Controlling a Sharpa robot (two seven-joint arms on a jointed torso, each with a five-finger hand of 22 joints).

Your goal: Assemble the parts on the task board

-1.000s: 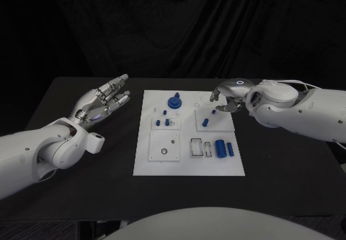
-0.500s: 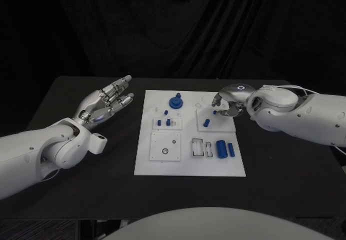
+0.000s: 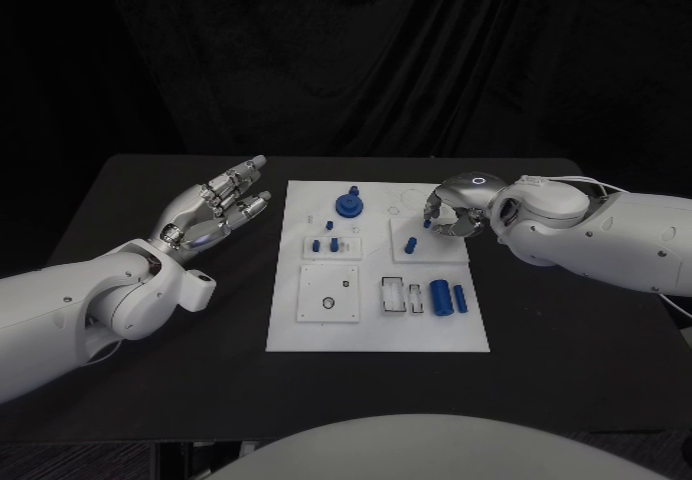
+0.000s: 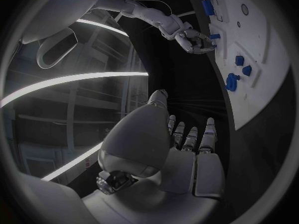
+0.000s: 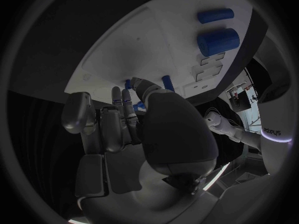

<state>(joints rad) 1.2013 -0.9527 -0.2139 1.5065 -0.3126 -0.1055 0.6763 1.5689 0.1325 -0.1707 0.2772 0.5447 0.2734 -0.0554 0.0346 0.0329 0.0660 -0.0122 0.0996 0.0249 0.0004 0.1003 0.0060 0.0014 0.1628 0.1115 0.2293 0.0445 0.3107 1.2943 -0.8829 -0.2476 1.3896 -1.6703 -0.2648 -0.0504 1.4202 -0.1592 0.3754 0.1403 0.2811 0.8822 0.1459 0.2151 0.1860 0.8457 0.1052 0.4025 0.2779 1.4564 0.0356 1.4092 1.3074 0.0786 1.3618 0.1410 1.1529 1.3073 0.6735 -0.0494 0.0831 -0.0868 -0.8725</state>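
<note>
On the black table [image 3: 173, 330], the white board [image 3: 378, 330] is lying in the middle, between the two arms. Left of the board, the left hand [image 3: 214, 205] is hovering palm sideways with its fingers [image 3: 248, 170] stretched out and slightly apart, holding nothing; the left wrist view is showing the same hand [image 4: 181, 154] flat, clear of the board. At the board's far right corner, the right hand [image 3: 450, 208] is reaching over the edge with its fingers [image 5: 124, 109] curled down toward a small blue peg [image 3: 411, 244] on the far-right plate; whether they are pinching anything I cannot tell. A blue knob [image 3: 348, 204] is standing at the far middle of the board, and small blue pieces [image 3: 326, 243] are sitting on the plate just nearer. Two blue cylinders [image 3: 449, 298], one thick and one thin, are lying side by side near the board's right edge, beside a row of slots [image 3: 394, 294].
</note>
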